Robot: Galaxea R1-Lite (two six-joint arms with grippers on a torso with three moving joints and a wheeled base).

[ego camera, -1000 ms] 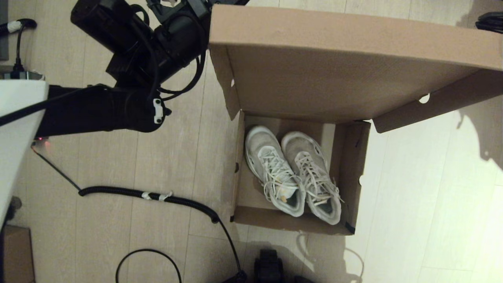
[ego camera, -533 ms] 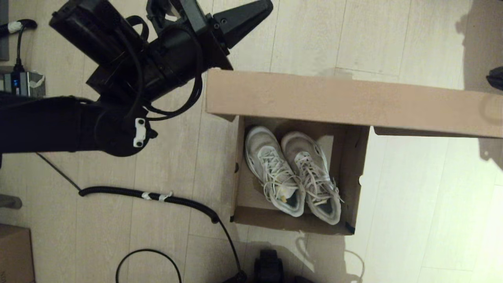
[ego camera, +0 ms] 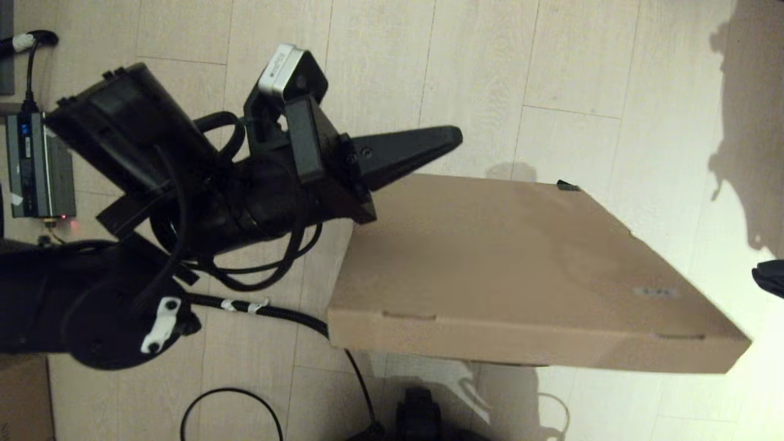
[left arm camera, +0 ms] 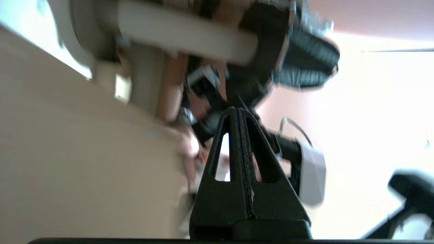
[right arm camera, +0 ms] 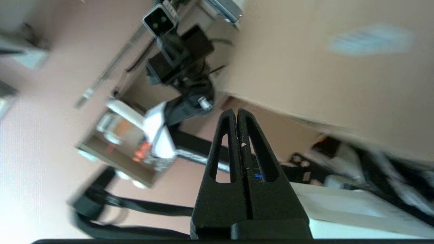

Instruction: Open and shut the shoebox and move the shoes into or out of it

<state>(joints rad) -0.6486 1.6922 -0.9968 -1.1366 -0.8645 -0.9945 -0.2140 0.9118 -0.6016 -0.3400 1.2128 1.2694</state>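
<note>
The brown shoebox lid is swung down over the box and covers its whole opening; I cannot tell whether it sits flush. The shoes are hidden beneath it. My left gripper is shut on nothing, its fingers lying along the lid's far left corner. In the left wrist view the shut left gripper has the cardboard beside it. Only a dark bit of my right gripper shows at the right edge, past the lid's right side. In its wrist view the right gripper is shut and empty, with the cardboard close by.
A black corrugated cable runs across the floor left of the box. A grey power unit lies at the far left. Another brown cardboard box shows at the bottom left edge, and a dark object lies at the bottom centre.
The lid has swung from upright down over the box, hiding the shoes. My left arm has come toward me with it, and the right gripper has also come toward me along the right edge.
</note>
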